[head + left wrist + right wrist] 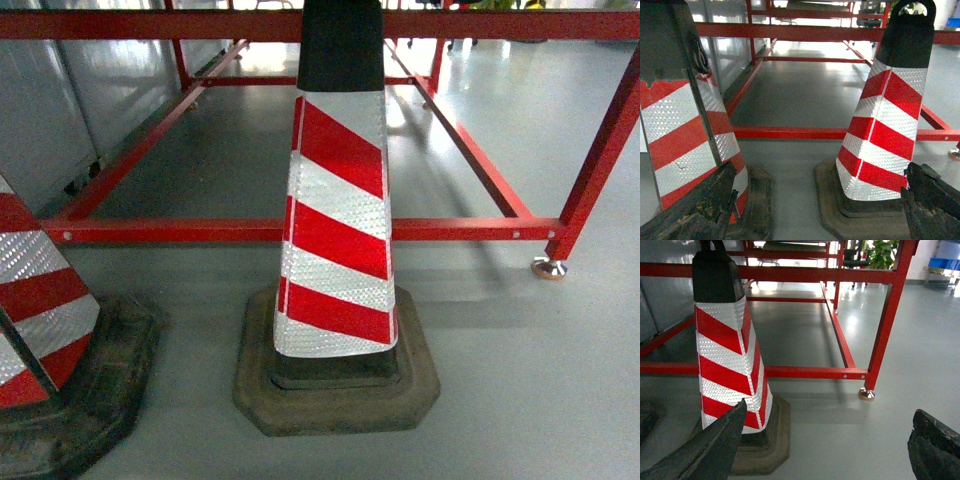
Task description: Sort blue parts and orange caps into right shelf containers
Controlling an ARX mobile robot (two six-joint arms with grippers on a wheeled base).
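We begin with the left gripper, seen only in the left wrist view: its two dark, worn fingers stand at the lower corners of the frame, spread wide, with nothing held between them and grey floor and the lower part of the centre cone in view in the gap. The right gripper, seen only in the right wrist view, is likewise spread wide and holds nothing; one finger lies in front of the base of the centre cone, though we cannot tell whether it touches it.

The centre cone, red and white striped with a black top, stands upright on a dark octagonal base; we take it as our landmark. The head view shows it in the middle of the frame, but shows neither gripper. To its left stands a second cone, cut off in the head view and seen larger in the left wrist view, where the centre cone appears at right.

Behind the centre cone runs a red metal frame, its low rails near the floor. To the right of the cone, a frame leg ends in a metal foot.

Far behind and right of the cone, the right wrist view shows a blue object on a shelf, too small to identify. We see no orange caps in any view.
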